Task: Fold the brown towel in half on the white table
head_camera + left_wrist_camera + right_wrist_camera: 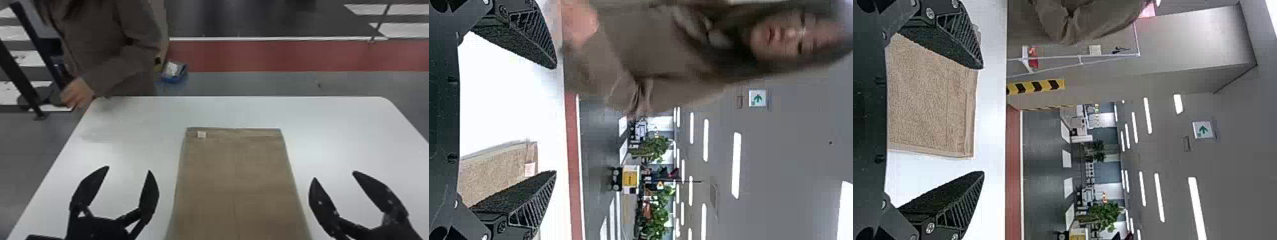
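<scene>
Head view, brown towel (236, 166): flat across the middle of the white table (325, 118), its far hem set in from the table's far edge and roughly in line with it, its near part running out past the bottom of the view
Tag (201, 134): small and pale, at the towel's far left corner
Left gripper (129, 169): over the table between its left edge and the towel, jaws wide apart with bare tabletop between the tips, the inner one near the towel's left side
Right gripper (334, 175): over the table between the towel and the table's right edge, jaws wide apart too, the inner one near the towel's right side
In the way of sight: one black finger (519, 200) covers part of the towel in the left wrist view, and another (948, 42) covers a corner of it in the right wrist view
Floor beyond the far edge: a blue object (175, 75), left of the middle, and a red stripe (287, 56)
Room behind: potted plants (1105, 215), a yellow-and-black striped band (1038, 86) and a green arrow sign (1203, 130)
</scene>
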